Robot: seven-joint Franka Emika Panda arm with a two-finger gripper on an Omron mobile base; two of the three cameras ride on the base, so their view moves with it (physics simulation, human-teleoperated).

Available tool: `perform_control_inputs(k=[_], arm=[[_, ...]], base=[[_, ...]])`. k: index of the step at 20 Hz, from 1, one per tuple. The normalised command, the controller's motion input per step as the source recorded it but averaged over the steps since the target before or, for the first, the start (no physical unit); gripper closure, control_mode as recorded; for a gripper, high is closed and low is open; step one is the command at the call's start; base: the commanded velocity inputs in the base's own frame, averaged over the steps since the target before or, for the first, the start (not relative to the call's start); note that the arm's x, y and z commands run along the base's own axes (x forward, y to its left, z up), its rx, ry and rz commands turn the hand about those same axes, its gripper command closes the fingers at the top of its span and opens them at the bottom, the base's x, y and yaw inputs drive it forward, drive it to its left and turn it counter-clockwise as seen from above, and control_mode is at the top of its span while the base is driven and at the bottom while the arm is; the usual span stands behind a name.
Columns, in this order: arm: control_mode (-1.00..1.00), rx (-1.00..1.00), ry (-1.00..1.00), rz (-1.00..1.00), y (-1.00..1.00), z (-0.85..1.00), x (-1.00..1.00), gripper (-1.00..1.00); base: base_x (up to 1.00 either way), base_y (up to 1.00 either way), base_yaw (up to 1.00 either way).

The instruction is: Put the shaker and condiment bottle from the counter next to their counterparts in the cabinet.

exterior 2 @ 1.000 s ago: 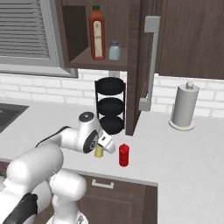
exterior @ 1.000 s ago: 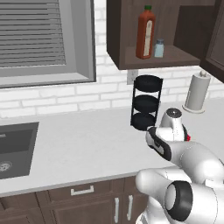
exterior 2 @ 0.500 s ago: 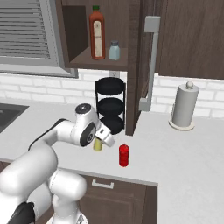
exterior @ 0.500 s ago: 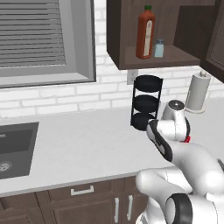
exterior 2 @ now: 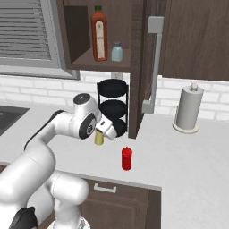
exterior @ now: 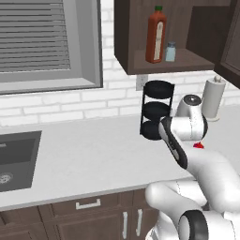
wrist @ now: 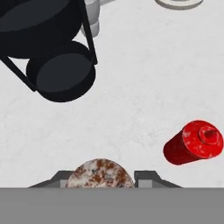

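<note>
My gripper (exterior 2: 99,134) is shut on the small yellow-green shaker (exterior 2: 99,139) and holds it a little above the counter, in front of the black rack. In the hand view the shaker's speckled cap (wrist: 100,174) sits between the two finger tips. The small red condiment bottle (exterior 2: 126,159) stands on the counter to the right of it, also seen as a red bottle (wrist: 194,142) from above. On the shelf of the dark brown cabinet (exterior 2: 103,63) stand the tall orange-red bottle (exterior 2: 99,33) and the pale blue shaker (exterior 2: 116,51).
A black three-tier rack (exterior 2: 112,105) stands under the cabinet against the brick wall. The cabinet's open door (exterior 2: 152,67) hangs to its right. A paper towel roll (exterior 2: 188,107) stands farther right. A sink (exterior: 14,154) lies at the far left.
The gripper has risen with the shaker, lifting it off the counter and drawing it slightly left. The red bottle has stayed in place.
</note>
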Motion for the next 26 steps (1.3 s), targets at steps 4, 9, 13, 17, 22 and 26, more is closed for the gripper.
perform_control_inputs(k=[4,9,13,17,22,26], arm=[[-1.0,-0.02,-0.01,0.0,0.0,0.49,0.0,1.0],[-1.0,-0.02,-0.01,0.0,0.0,0.51,0.0,1.0],[-1.0,-0.01,0.0,0.0,0.0,0.56,0.0,1.0],[-1.0,0.0,0.0,0.0,0.0,0.54,0.0,1.0],[-1.0,-0.01,0.0,0.0,0.0,0.52,0.0,1.0],[-1.0,-0.03,-0.02,0.0,0.0,0.44,0.0,1.0]], base=[[0.0,0.0,0.0],[0.0,0.0,0.0],[0.0,0.0,0.0],[0.0,0.0,0.0],[0.0,0.0,0.0],[0.0,0.0,0.0]])
